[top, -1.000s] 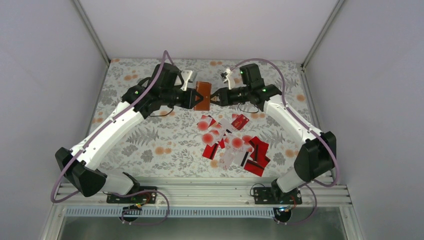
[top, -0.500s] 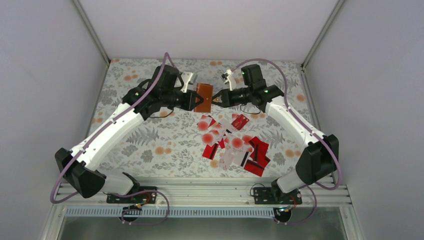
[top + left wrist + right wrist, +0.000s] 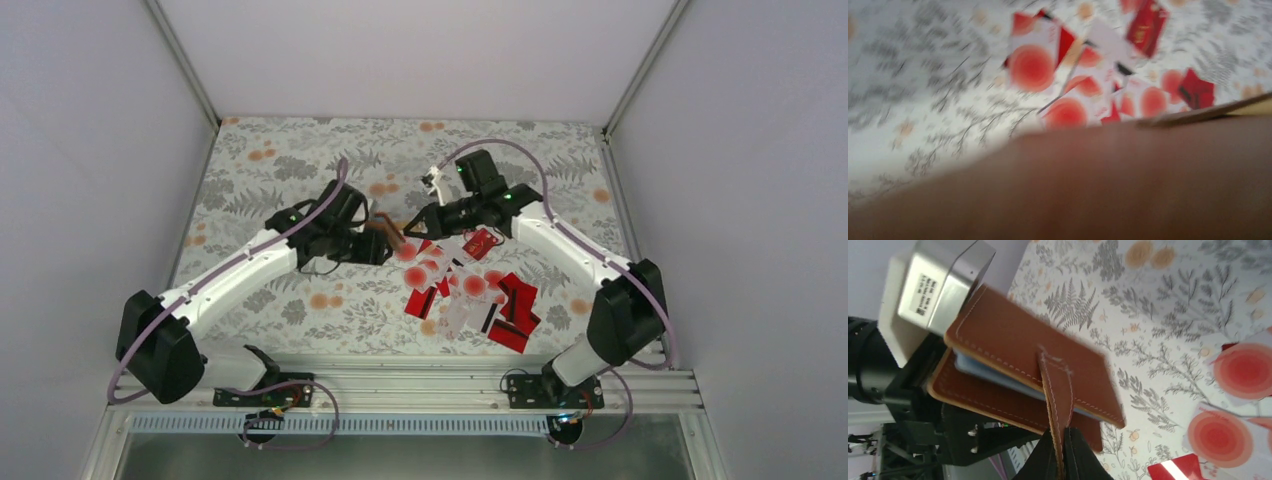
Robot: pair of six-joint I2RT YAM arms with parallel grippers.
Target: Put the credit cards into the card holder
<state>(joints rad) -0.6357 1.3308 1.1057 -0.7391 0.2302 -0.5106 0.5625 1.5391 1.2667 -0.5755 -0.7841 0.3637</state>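
The right gripper (image 3: 1062,456) is clamped on the strap (image 3: 1054,385) of the brown card holder (image 3: 1013,340), which sits between the 2 grippers beside the scattered credit cards (image 3: 465,285); whether the left gripper (image 3: 372,245) is apart or together cannot be told.

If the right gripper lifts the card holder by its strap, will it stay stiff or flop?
Probably it would dangle and swing: the right gripper pinches only the thin strap, which looks bendable. The card holder gapes between its two covers, so it may fall open.
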